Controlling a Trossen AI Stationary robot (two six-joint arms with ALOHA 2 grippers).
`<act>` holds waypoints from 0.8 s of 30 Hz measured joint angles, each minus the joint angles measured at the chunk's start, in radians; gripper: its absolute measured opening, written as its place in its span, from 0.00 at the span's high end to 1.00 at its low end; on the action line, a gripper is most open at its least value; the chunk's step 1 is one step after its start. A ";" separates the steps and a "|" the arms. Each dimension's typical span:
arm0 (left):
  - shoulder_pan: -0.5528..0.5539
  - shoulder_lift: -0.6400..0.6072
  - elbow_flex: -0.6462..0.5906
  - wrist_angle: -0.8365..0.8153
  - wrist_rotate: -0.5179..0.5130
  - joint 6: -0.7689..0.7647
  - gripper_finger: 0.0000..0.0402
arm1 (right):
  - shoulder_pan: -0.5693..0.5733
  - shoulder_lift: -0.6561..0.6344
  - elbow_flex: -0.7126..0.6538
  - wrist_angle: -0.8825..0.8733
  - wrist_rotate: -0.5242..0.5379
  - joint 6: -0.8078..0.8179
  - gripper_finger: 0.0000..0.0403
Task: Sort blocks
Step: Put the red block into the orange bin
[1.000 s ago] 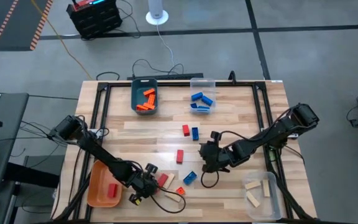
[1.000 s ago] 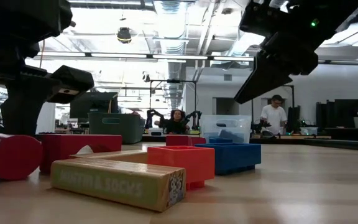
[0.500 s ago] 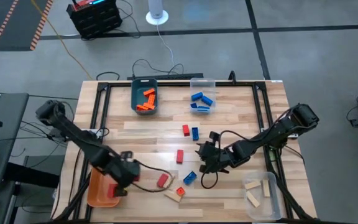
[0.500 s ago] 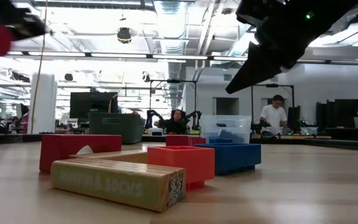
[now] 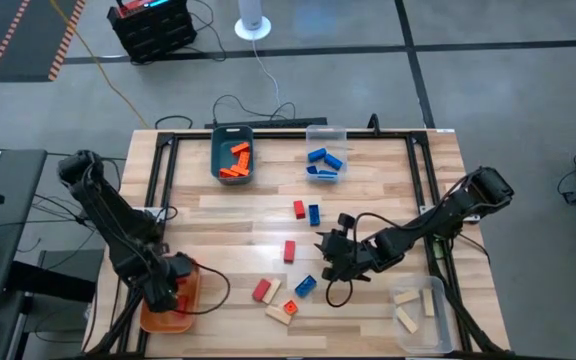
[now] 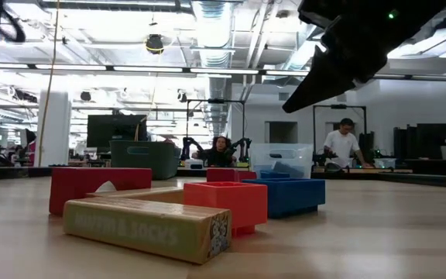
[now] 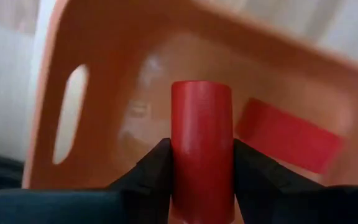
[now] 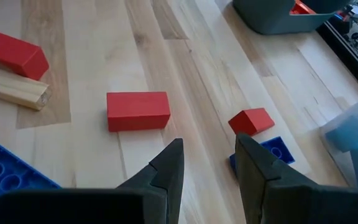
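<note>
While my left pincer [image 7: 202,168] hangs over the orange bin [image 5: 190,300] at the near left corner of the worktop [image 5: 388,195], it is clamped on a red cylinder block [image 7: 201,140], with another red block [image 7: 288,134] already lying in the bin below. If I let go from this height, I judge the round piece could bounce or roll against the bin wall, and if the pincer is nearer the rim than it looks, the piece could tip out onto the worktop.

My right pincer [image 8: 209,163] hovers above the middle of the worktop with its fingers narrowly parted and nothing between them. Ahead of it lie a red brick [image 8: 138,111], a smaller red wedge-like block [image 8: 251,120] just beside a blue studded block [image 8: 271,152], and another blue studded block [image 8: 8,175] close by. With so small a gap, coming down on the red brick could push it aside instead of straddling it, and a reach toward the small red piece could nudge its blue neighbour.

The remaining loose blocks sit near the worktop's centre and near edge: a red one [image 5: 262,290], two wooden ones, an orange one and a blue one [image 5: 305,286]. Sorted orange, blue and wooden blocks already rest in the teal bin [image 5: 218,160] and the clear bins [image 5: 339,132].
</note>
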 joint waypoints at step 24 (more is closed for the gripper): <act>0.172 0.007 0.118 0.100 -0.061 0.266 0.48 | 0.000 0.000 0.000 0.001 0.004 -0.009 0.70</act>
